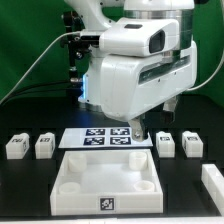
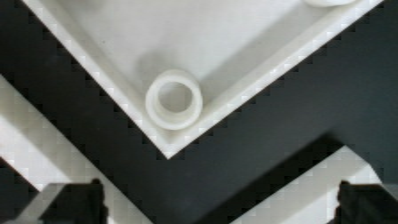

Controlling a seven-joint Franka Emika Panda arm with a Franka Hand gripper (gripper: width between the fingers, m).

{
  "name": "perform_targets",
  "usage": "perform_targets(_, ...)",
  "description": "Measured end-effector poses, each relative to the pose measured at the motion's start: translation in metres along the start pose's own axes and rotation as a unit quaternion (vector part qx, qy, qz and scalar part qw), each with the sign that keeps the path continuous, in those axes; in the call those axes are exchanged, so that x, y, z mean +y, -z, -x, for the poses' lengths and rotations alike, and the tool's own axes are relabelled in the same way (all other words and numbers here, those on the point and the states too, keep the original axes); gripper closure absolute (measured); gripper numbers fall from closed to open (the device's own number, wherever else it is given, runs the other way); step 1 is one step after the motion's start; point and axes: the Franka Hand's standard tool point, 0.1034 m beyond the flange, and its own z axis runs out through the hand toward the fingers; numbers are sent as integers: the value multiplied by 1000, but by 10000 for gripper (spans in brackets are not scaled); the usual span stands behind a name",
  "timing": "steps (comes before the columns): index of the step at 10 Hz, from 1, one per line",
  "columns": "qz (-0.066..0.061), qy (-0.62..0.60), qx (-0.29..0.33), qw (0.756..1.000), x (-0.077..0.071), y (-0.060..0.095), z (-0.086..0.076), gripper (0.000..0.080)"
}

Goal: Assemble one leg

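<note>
Arm (image 1: pixel 130 65) hangs over the middle of the table (image 1: pixel 30 195). Its gripper (image 2: pixel 217 203) is spread wide: fingers (image 2: pixel 71 205) well apart, nothing between them, holding nothing. Wrist view looks down on one corner of the tray (image 1: pixel 140 200), with its round socket (image 2: pixel 173 97). Four legs (image 1: pixel 15 146) (image 1: pixel 44 146) (image 1: pixel 166 143) (image 1: pixel 192 144) lie untouched in a row on the table, two at the exterior view's left of the marker board (image 1: pixel 105 137), two at its right. Tray sits just beside the board, nearer the camera.

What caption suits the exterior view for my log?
Open pincer hangs near the marker board, beyond the white tray, small tagged legs lined up either side.
</note>
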Motion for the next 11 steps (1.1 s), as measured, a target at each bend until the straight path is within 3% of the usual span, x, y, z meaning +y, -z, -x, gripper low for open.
perform_targets(6,0,15,0,1000,0,0,0,150)
perform_targets(7,6,58,5,998,-2,-2,2,150)
perform_targets(10,10,256,4,967,-50,-19,59,150)
perform_targets(11,11,303,5,953,-59,-29,79,150)
